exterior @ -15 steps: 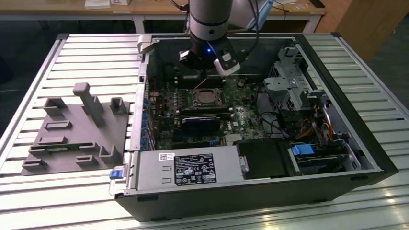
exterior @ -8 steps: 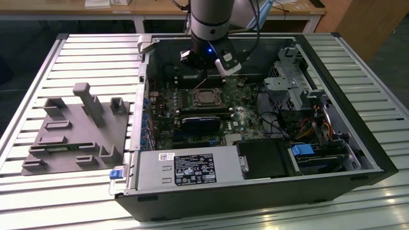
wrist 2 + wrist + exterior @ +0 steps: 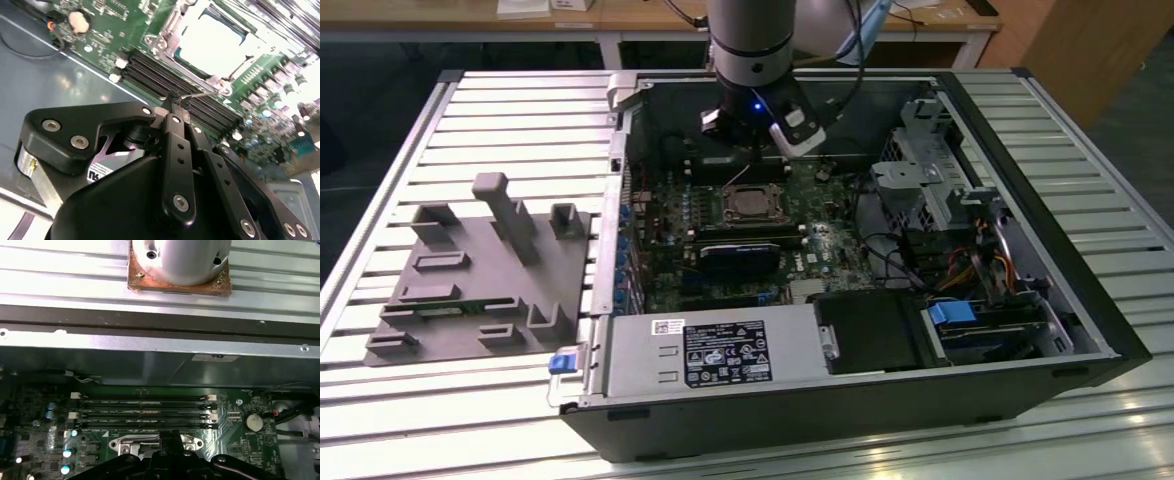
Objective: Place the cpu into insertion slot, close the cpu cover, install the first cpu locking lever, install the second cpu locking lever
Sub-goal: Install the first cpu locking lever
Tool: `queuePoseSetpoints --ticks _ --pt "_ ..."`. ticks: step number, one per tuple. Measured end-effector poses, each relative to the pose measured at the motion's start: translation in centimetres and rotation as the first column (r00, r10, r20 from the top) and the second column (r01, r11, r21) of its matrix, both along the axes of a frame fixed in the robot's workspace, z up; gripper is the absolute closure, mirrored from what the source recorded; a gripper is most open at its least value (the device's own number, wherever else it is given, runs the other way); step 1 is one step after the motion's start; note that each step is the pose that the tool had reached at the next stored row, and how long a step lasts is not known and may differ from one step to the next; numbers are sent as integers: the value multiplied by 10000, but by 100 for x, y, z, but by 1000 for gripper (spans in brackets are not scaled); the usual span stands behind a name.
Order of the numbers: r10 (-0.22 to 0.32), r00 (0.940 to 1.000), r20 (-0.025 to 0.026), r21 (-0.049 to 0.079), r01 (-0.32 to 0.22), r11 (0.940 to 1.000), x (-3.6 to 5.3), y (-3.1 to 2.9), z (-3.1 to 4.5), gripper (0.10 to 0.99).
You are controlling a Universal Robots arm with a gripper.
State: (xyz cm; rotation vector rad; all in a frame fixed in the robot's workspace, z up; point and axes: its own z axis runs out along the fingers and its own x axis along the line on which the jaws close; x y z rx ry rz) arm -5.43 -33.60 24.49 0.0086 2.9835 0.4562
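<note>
Starting at the claw (image 3: 176, 107), we find its two fingers clenched tight together, with nothing broad between them. The tips are set down at a thin wire locking lever (image 3: 200, 93) that sticks up and out from the socket's corner, its free end over the memory slots (image 3: 150, 70). We cannot tell whether the wire is pinched between the tips or only pressed by them. Closed fingers make one narrow, stiff point, which suits pushing a springy wire, so that is how we read the pose.

Just past the tips the cpu (image 3: 212, 35) lies flat in the insertion slot (image 3: 727, 205). Its bright metal top shows through the cut-out of the cpu cover (image 3: 170, 27), which looks folded down around it. We judge the seating and the cover done and the work now at a lever, though we cannot say which of the two.

Further out, the green motherboard (image 3: 115, 15) sits inside a computer case (image 3: 854, 420) laid on its side with the panel off, so the arm can come straight down on the socket. A power supply (image 3: 707, 350) fills the case's near side. The case rests on a slatted metal desk (image 3: 520, 110), and a grey fixture block (image 3: 480, 270) stands well apart at the exterior view's left.
</note>
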Motion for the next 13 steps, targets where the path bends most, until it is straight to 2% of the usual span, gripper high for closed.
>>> queuePoseSetpoints --ticks 2,4,13 --pt "-1 10000 51 -2 1 10000 -11 0 -11 984" --pt "-1 10000 71 -13 1 10000 -25 0 -24 984" --pt "-16 10000 85 -51 16 10000 -52 11 -91 984"
